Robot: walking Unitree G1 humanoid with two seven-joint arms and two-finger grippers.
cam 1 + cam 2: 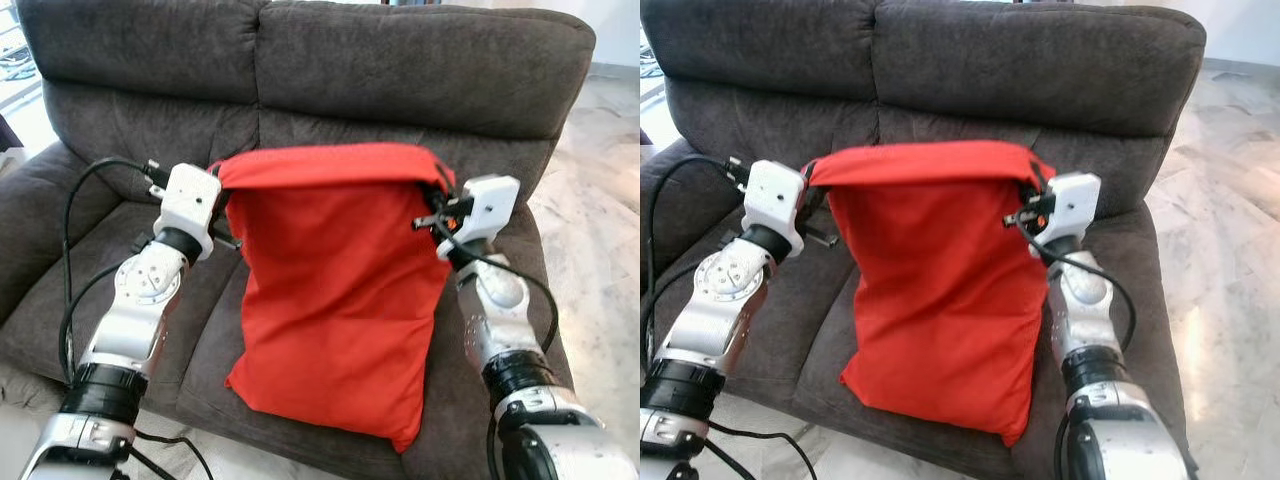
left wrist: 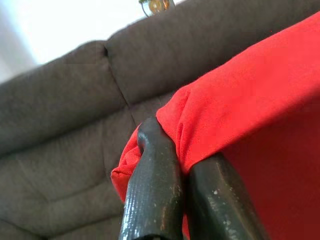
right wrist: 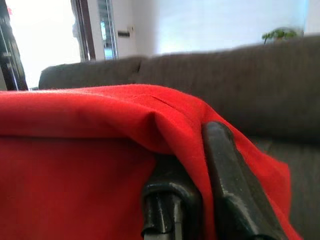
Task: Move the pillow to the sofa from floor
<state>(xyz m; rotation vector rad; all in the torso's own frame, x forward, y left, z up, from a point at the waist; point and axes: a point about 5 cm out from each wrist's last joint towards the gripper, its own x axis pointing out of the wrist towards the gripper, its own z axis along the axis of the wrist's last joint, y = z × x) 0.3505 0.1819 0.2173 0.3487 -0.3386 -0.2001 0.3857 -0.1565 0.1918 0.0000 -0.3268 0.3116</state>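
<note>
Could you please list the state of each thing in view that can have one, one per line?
pillow: red, held up by its two top corners, hanging upright over the sofa seat, bottom corner near the seat's front edge.
left gripper: shut on the pillow's top corner.
right gripper: shut on the pillow's other top corner.
sofa: dark grey, nothing lying on its seat cushions.

Dark grey two-seat sofa (image 1: 400, 70) of plush fabric, with two back cushions, two seat cushions and one padded armrest. Standing on pale marbled floor (image 1: 600, 190). Red pillow (image 1: 340, 300) hanging upright in front of the seam between the seats; lower end over the seat's front edge, contact with it unclear.
</note>
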